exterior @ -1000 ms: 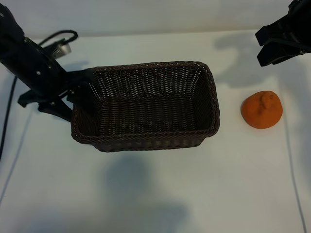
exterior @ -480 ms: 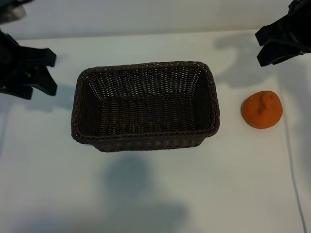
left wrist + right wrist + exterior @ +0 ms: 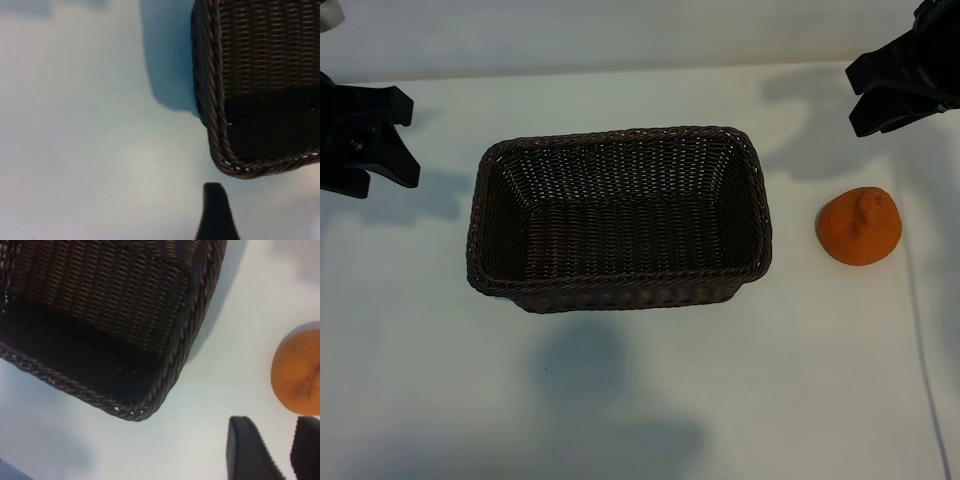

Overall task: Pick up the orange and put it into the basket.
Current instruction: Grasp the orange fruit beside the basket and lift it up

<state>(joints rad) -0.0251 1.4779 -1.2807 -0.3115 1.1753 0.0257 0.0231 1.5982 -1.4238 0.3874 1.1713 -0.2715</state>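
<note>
Left claw (image 3: 365,140): mine, now pulled back left, clear of the basket (image 3: 480,215), jaws wide, empty.
Right claw (image 3: 900,95): unmoved, far right, part open, empty.
Orange (image 3: 859,226): on table, right of basket.
Meaning: basket placed; pickup next.

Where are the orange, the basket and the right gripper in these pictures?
orange (image 3: 858,227), exterior view, middle of the fruit.
basket (image 3: 620,133), exterior view, far braided rim.
right gripper (image 3: 890,92), exterior view, between its fingertips.

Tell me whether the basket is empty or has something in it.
Empty. The basket shows only bare weave inside; the orange sits on the table outside it.
</note>
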